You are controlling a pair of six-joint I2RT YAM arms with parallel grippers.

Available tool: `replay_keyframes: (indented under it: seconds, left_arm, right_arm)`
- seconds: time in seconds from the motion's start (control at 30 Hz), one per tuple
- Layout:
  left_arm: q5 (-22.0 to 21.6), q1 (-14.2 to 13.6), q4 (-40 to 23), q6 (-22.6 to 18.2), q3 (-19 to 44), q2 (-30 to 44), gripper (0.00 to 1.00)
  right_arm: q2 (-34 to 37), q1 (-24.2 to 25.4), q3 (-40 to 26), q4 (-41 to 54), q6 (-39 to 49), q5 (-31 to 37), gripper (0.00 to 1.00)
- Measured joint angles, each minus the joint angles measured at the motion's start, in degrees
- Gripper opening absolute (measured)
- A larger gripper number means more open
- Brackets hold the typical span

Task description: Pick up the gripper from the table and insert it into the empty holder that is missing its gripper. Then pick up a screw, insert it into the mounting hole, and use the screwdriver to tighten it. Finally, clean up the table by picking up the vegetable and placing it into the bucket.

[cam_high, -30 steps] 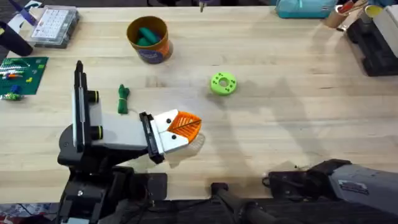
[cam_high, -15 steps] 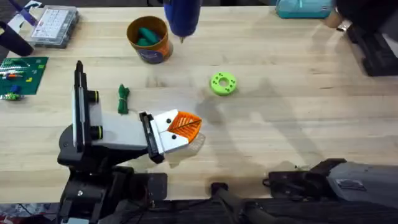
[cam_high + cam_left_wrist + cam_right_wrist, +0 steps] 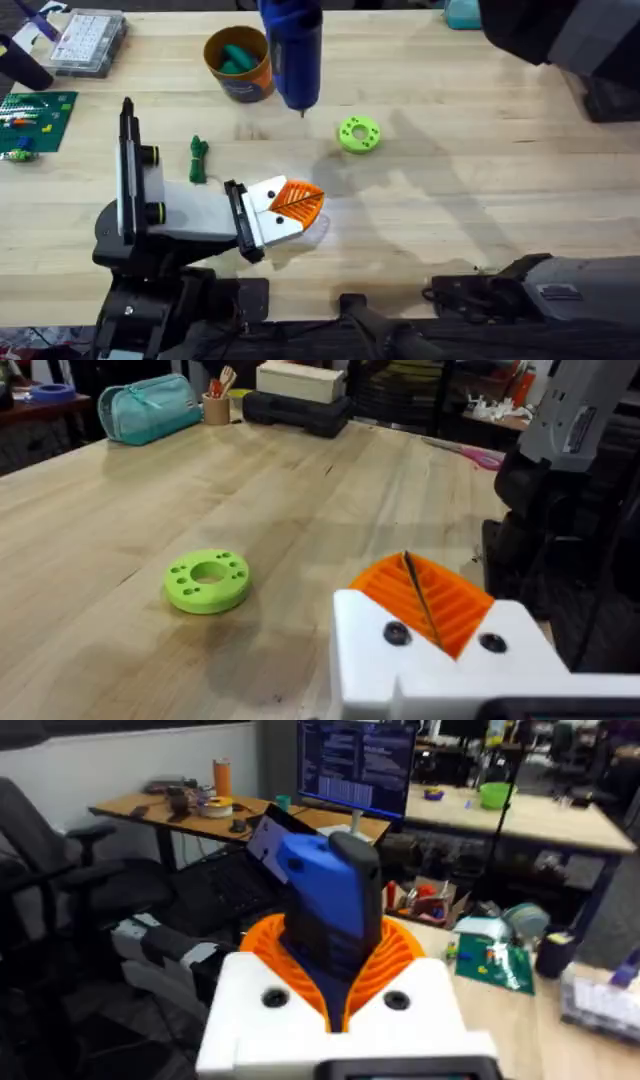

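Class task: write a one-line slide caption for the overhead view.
Blue screwdriver carried above the table beside the bucket, tip down, with the orange gripper seated on the holder.

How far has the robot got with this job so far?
The gripper already sits on the holder. In hand: the right gripper clamps the screwdriver above the table. I cannot tell whether a screw is in. Left: tightening, and moving the vegetable from the table into the bucket.
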State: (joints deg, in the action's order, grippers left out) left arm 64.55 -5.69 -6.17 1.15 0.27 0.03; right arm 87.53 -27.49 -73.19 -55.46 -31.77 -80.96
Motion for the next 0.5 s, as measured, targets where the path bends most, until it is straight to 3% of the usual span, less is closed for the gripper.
replay_keyframes:
  seconds: [0.27,0.5]
  left_arm:
    - [0.0,0.0,0.0,0.0,0.0,0.0,0.019]
    - [0.0,0.0,0.0,0.0,0.0,0.0,0.021]
  right_arm:
    - [1.9,-0.2,0.1,8.5,-0.4,-0.4,0.046]
    - [1.9,-0.2,1.3,9.3,-0.4,-0.4,0.046]
